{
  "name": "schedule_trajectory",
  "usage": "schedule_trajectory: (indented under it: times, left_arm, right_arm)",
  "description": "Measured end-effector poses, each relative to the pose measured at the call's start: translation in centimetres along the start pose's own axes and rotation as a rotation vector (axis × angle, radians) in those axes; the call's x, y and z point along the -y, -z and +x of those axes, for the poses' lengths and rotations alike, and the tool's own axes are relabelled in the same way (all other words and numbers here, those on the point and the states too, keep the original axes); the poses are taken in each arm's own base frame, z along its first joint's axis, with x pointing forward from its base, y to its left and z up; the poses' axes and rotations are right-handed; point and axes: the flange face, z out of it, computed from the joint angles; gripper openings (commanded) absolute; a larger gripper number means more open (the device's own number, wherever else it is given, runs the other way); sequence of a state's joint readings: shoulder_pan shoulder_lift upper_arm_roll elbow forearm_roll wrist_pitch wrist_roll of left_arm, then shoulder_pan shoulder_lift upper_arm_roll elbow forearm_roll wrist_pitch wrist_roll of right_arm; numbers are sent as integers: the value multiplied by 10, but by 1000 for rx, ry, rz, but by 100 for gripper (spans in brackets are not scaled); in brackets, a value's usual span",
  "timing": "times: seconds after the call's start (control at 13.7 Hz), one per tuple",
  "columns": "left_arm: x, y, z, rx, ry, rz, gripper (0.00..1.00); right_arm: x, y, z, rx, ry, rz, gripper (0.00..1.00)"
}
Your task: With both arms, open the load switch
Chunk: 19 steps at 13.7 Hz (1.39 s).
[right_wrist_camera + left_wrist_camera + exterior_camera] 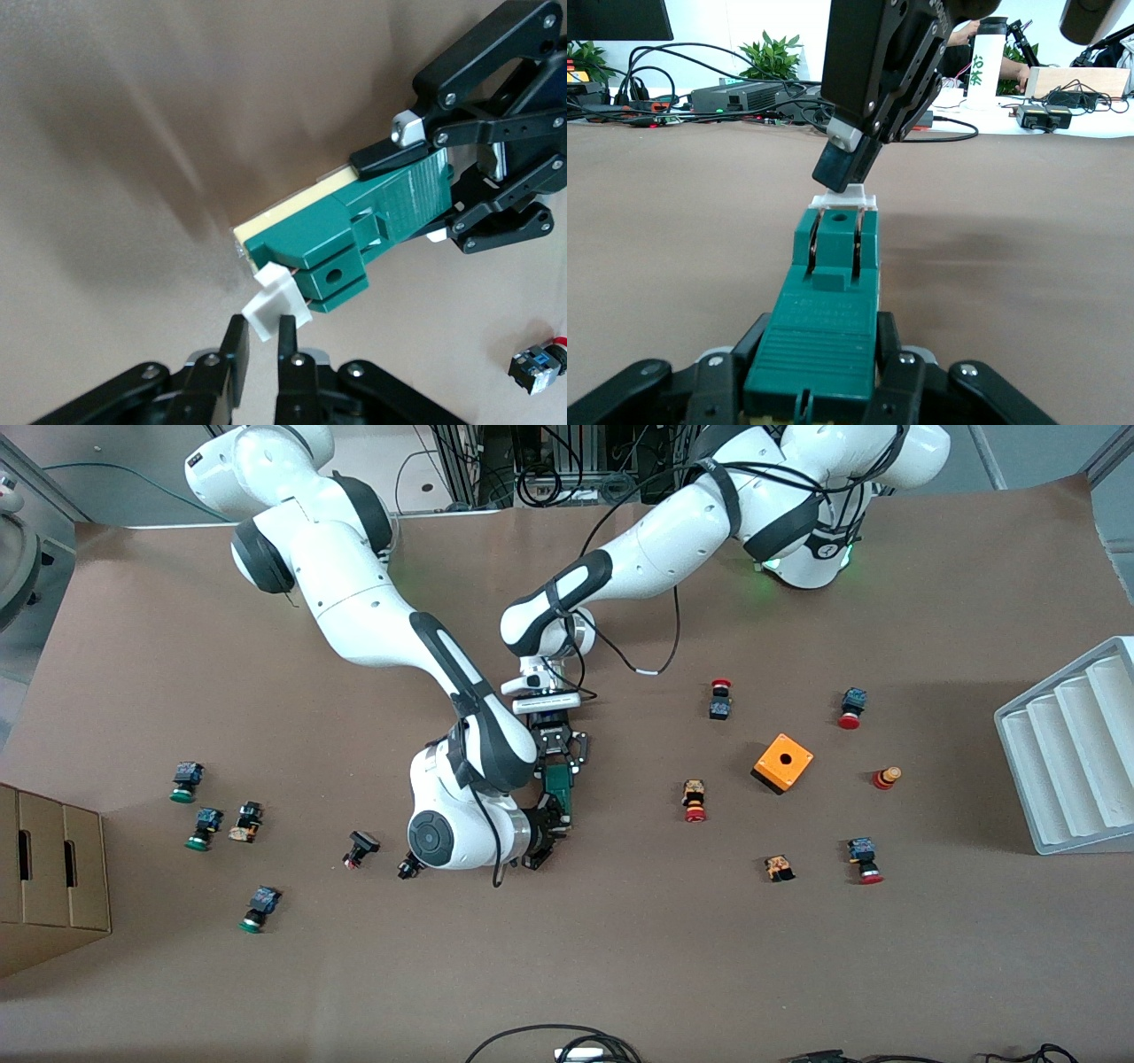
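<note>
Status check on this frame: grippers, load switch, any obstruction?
Left gripper shut on load switch. Right gripper part open at its white tab, mid-table. Nothing in the way.

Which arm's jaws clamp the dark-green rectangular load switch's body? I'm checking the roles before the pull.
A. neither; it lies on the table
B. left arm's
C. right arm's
B: the left gripper clamps the dark-green rectangular load switch by its body, while the right gripper is at its white plastic tab.
</note>
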<state>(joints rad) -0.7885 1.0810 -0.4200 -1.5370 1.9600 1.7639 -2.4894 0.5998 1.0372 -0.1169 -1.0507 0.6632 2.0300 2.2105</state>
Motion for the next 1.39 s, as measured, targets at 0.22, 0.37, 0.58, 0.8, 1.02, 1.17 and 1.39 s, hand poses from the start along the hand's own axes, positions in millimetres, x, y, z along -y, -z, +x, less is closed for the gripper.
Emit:
schedule_trajectory:
  times: [0.22,0.37,0.58,0.8,1.02,1.17,1.39]
  left_arm:
    - [0,0,0,0,0,0,47]
    - [0,0,0,0,0,0,47]
    - [0,0,0,0,0,0,47]
    - [0,0,0,0,0,0,47]
    - [0,0,0,0,0,0,47]
    - [0,0,0,0,0,0,47]
    - [0,0,0,0,0,0,47]
  right_arm:
    - [0,0,0,-1,7,-3,18]
    - [0,1,0,0,8,-4,18]
    - [-3,5,0,2,13,-8,18]
    - [-7,11,1,6,19,-16,18]
    - [-12,15,1,6,23,-24,18]
    - [-16,16,2,4,25,-31,18]
    - [-25,8,7,-21,36,-62,18]
